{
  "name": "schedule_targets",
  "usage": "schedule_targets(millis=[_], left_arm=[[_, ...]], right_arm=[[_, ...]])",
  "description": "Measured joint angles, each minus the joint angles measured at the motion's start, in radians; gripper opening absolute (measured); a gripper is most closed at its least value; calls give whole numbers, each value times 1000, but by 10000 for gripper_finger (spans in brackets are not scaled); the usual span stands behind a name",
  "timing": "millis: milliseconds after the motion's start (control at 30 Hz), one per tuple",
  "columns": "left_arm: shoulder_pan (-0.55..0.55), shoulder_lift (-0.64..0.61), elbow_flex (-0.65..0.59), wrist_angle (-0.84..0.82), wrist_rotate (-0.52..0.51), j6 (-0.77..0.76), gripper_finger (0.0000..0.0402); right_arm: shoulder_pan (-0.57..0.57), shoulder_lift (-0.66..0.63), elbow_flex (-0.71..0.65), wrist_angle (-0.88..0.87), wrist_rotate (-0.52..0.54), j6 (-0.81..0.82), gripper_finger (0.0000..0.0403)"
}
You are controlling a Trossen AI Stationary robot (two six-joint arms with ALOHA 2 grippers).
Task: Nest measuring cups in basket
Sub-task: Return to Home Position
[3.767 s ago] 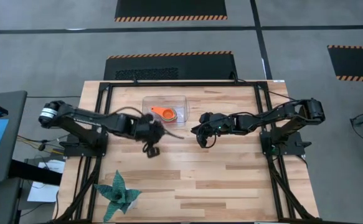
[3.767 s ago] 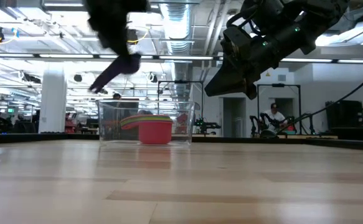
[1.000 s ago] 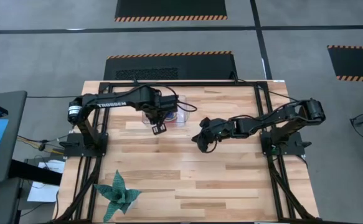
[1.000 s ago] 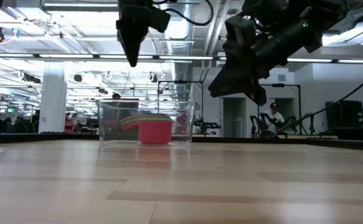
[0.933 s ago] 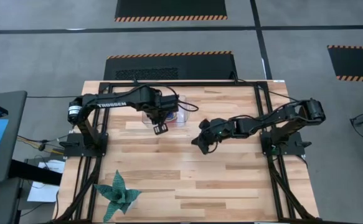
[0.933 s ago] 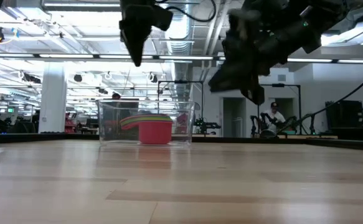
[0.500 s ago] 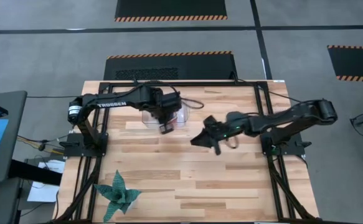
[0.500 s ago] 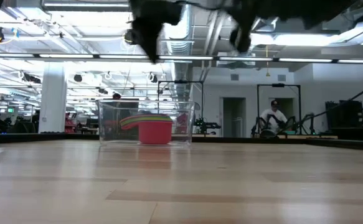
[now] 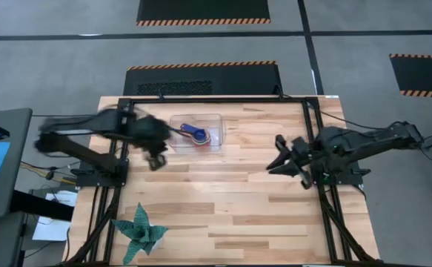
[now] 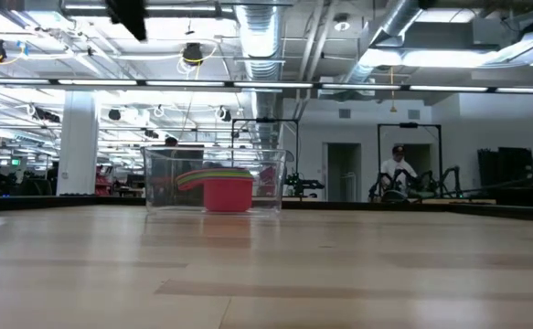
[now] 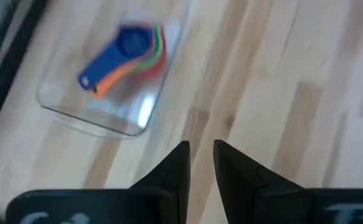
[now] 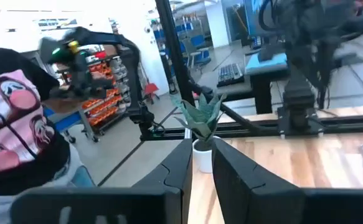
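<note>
The clear basket (image 9: 214, 123) stands on the table's far middle. The measuring cups (image 11: 134, 46) sit nested inside it, blue on top with its handle toward the left; in the low view the red cup (image 10: 227, 194) rests on the basket's floor. My left gripper (image 11: 201, 155) hangs left of and nearer than the basket (image 9: 156, 160), pointing steeply down, with a narrow gap between its fingers and nothing in it. My right gripper (image 9: 281, 159) is drawn back at the table's right, pointing level, with narrowly parted fingers (image 12: 200, 152) that hold nothing.
A teal paper plant (image 9: 138, 231) stands at the near left corner and also shows in the right wrist view (image 12: 201, 118). Black frame rails (image 9: 201, 99) run along the table's edges. A person in patterned clothing (image 12: 16, 134) is beside the table. Bare wood lies across the middle (image 9: 223, 200).
My left gripper has gone from above the basket toward the table's left edge and risen. My right gripper has drawn back toward the right edge, risen and tipped up to level, leaving the low view. The blue cup now lies on top of the orange one, and the basket has stayed put.
</note>
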Motion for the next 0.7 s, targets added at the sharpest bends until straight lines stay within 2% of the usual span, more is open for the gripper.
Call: schedule_targets(millis=[100, 200, 367, 533, 700], left_arm=[[-62, -251, -188, 162, -12, -57, 59], [-125, -494, -410, 398, -5, -66, 59], [-171, -845, -753, 719, 17, -119, 59], [-172, -1077, -994, 948, -13, -78, 59], [-172, -1200, -1175, 1140, -17, -45, 59]], right_arm=[[-5, -110, -85, 7, 1, -40, 87], [-13, -226, -183, 12, 0, -43, 87], [-14, -396, -337, 96, 0, -38, 87], [-16, -537, -421, 83, 0, 11, 87], [-16, -633, -466, 81, 0, 12, 87]])
